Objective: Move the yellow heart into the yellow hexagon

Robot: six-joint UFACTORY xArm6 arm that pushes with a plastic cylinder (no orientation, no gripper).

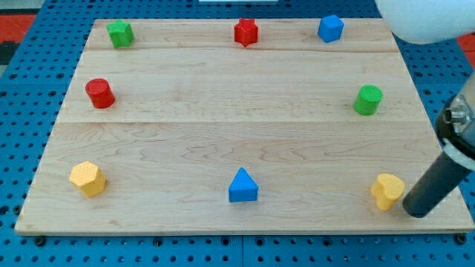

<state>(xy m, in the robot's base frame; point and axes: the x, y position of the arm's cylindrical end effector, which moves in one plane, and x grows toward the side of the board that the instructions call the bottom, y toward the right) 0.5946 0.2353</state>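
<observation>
The yellow heart [387, 190] lies near the board's bottom right corner. The yellow hexagon [87, 179] lies near the bottom left corner, far across the board from the heart. My dark rod comes in from the view's right, and my tip [415, 211] rests just to the right of the heart and slightly below it, very close to its right side or touching it.
On the wooden board [237, 133]: a blue triangle [243, 186] at bottom middle, between heart and hexagon; a red cylinder [99, 93] at left; a green cylinder [367, 99] at right; a green block [119, 33], a red star [246, 32] and a blue block [330, 28] along the top.
</observation>
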